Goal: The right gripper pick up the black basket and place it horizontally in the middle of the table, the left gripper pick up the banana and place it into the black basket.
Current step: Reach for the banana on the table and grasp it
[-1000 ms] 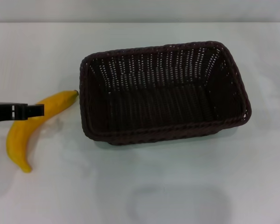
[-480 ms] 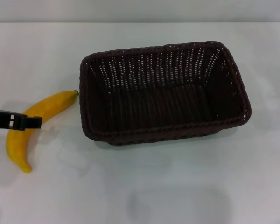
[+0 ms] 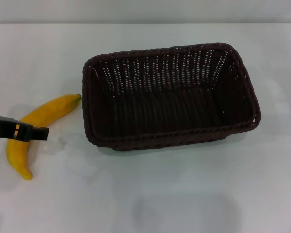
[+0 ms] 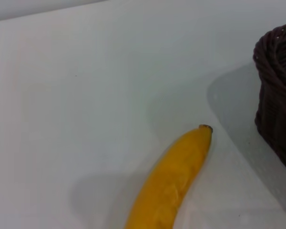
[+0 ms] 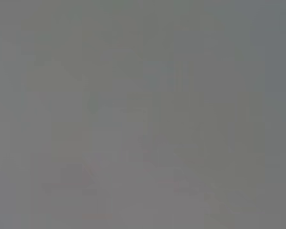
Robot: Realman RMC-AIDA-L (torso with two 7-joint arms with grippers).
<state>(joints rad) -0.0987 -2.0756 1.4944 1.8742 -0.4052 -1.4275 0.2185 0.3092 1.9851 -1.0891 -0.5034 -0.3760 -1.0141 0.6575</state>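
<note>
**Currently on the table: basket, banana, one gripper in view**

Item 1. Black basket (image 3: 170,96): large rectangular woven basket, dark brown-black, braided rim, open-weave sloping sides. It stands upright near the middle of the table (image 3: 184,194), long side running left to right, slightly skewed so its right end sits a little farther back. Nothing lies inside it. One corner of it shows at the edge of the left wrist view (image 4: 276,95).

Item 2. Banana (image 3: 36,130): single, curved, yellow-orange, with a small dark stem tip. It lies flat on the white tabletop to the left of the basket. The stem end points far and right, close to the basket's left wall without touching it; the other end curves near and left. The left wrist view shows the stem half (image 4: 174,181) resting on the table, apart from the basket.

Item 3. Left gripper (image 3: 38,133): a slim black piece reaching in from the left edge, crossing over the banana's middle. Whether its fingers are apart or together cannot be told, nor whether it touches the fruit.

Item 4. Right gripper: not seen in any view; the right wrist view shows only plain grey.
</note>
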